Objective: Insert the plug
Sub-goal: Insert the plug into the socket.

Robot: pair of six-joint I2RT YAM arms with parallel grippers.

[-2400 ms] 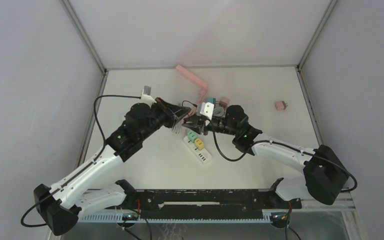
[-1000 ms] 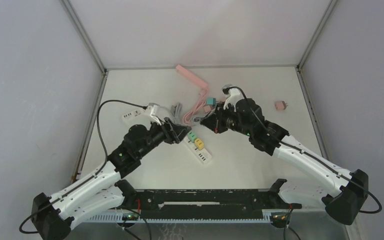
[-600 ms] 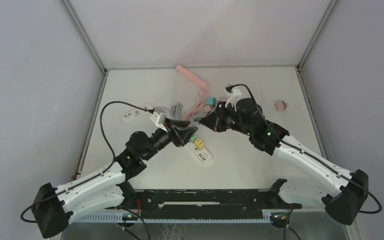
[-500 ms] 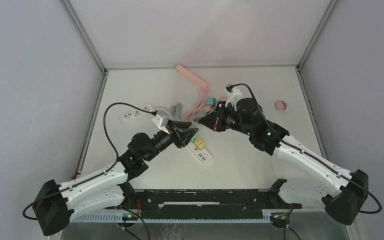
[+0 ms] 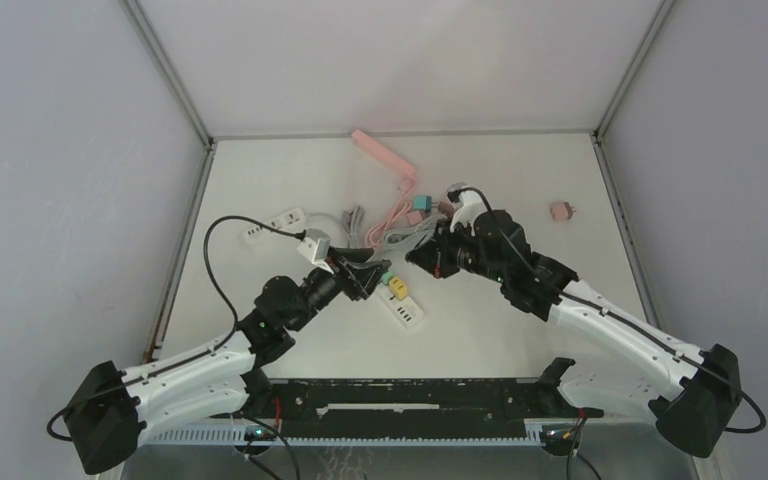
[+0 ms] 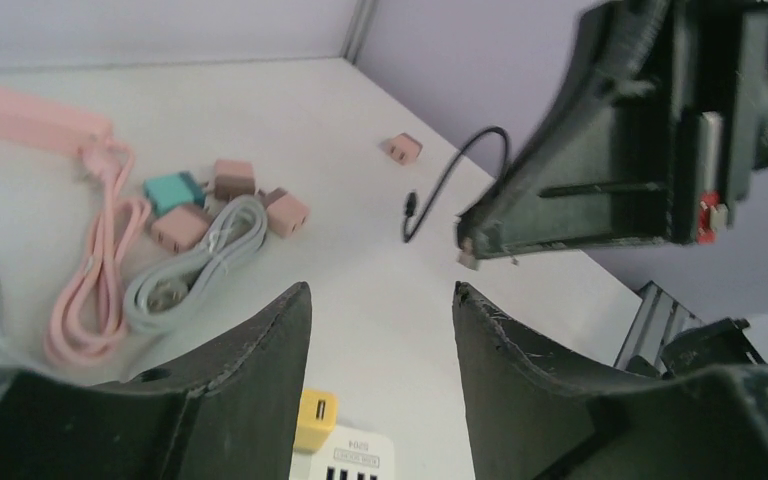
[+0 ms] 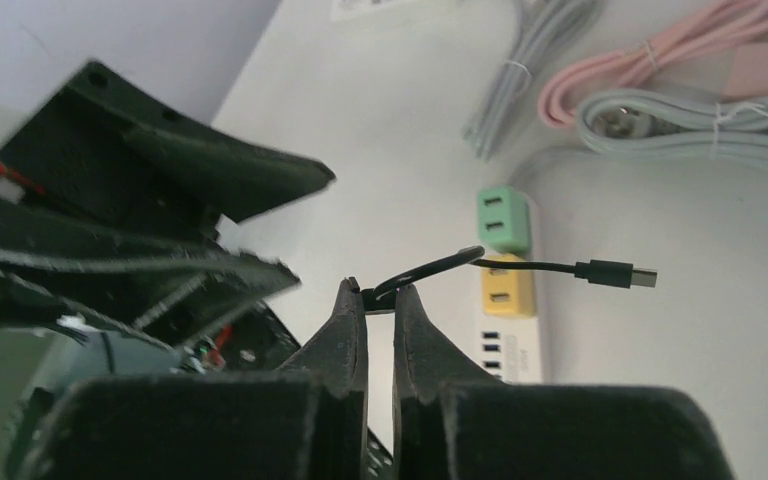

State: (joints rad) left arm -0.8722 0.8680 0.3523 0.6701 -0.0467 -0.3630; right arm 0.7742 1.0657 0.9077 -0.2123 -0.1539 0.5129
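My right gripper (image 7: 380, 292) is shut on one end of a short black cable (image 7: 430, 268). The cable's free end carries a small plug (image 7: 615, 272) that hangs in the air above the table. In the left wrist view a small light metal tip pokes out of the right gripper's fingertips (image 6: 480, 225). A white power strip (image 5: 405, 310) lies mid-table with a green adapter (image 5: 384, 272) and a yellow adapter (image 5: 397, 288) plugged in. My left gripper (image 6: 380, 292) stands open and holds nothing, high above the strip's far end and facing the right gripper (image 5: 415, 258).
A pink power strip (image 5: 385, 155) with its coiled pink cord (image 6: 95, 290), a grey coiled cord (image 6: 200, 265), a teal plug (image 6: 170, 190) and pink adapters (image 6: 285, 212) lie behind. Another white strip (image 5: 275, 222) sits at the left. A lone pink adapter (image 5: 561, 211) lies at the right.
The left arm drew back toward the near edge and its jaws opened. The right gripper came nearer and lower with the cable still in it.
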